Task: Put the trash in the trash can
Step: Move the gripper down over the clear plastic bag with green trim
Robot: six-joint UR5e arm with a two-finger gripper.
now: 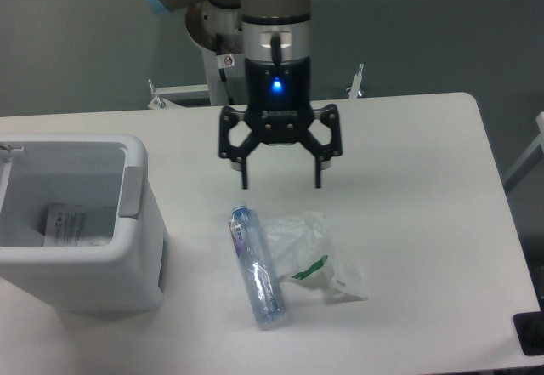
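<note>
A small clear plastic bottle (256, 268) with a blue-purple label lies on its side on the white table, its length running from upper left to lower right. Against its right side lies a crumpled clear plastic bag (313, 254) with a green strip. The white trash can (127, 247) stands at the left, and a pale piece of paper or packaging rests on its floor. My gripper (281, 179) hangs open above the table, just behind the bottle and bag, fingers pointing down with nothing between them.
The table's (425, 179) right edge runs down the right side, with a dark object (531, 334) at the lower right corner. Metal brackets (170, 96) sit at the table's back edge by the arm's base.
</note>
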